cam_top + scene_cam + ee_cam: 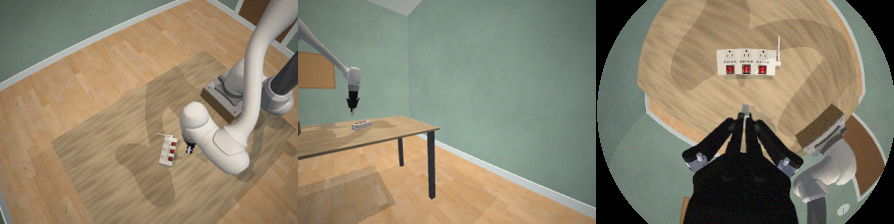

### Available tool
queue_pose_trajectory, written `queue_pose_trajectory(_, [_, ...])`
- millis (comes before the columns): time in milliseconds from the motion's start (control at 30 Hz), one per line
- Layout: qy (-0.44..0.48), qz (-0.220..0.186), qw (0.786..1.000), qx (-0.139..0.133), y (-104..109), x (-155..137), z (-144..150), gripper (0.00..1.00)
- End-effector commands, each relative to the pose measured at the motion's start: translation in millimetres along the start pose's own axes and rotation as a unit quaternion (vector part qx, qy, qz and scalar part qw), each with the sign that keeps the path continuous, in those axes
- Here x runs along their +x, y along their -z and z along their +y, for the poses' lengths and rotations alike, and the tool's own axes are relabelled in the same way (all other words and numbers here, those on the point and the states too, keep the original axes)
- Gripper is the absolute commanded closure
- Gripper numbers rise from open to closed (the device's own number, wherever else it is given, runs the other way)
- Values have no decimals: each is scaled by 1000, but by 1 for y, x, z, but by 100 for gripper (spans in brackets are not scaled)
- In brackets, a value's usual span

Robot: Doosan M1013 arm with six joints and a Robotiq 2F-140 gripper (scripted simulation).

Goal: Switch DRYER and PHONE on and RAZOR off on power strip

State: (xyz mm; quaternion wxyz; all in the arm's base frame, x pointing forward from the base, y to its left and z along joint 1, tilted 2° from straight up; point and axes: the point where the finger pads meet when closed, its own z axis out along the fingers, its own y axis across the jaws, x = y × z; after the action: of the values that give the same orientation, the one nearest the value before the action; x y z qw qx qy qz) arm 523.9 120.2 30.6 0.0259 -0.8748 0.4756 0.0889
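A white power strip with three red rocker switches lies flat on the wooden table, the right way up. It also shows in the exterior view and in the wrist view; the labels are too small to read. A short white cord sticks out of one end. My gripper is shut and empty. It hangs well above the table, beside the strip and apart from it, as the exterior view shows. In the wrist view the closed fingertips point just short of the strip.
The arm's base plate stands at the table's back right. The big white elbow hangs over the table right of the strip. A table edge and dark leg lie nearer the exterior camera than the strip. An orange board hangs on the wall.
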Motion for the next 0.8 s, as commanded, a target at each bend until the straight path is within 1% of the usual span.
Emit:
queue_pose_trajectory(0, [0,0,1000,0,0,0,0,100])
queue_pose_trajectory(500, [0,0,1000,0,0,0,0,100])
queue_pose_trajectory(533, [0,0,1000,0,0,0,0,0])
queue_pose_trajectory(767, [0,0,1000,0,0,0,0,0])
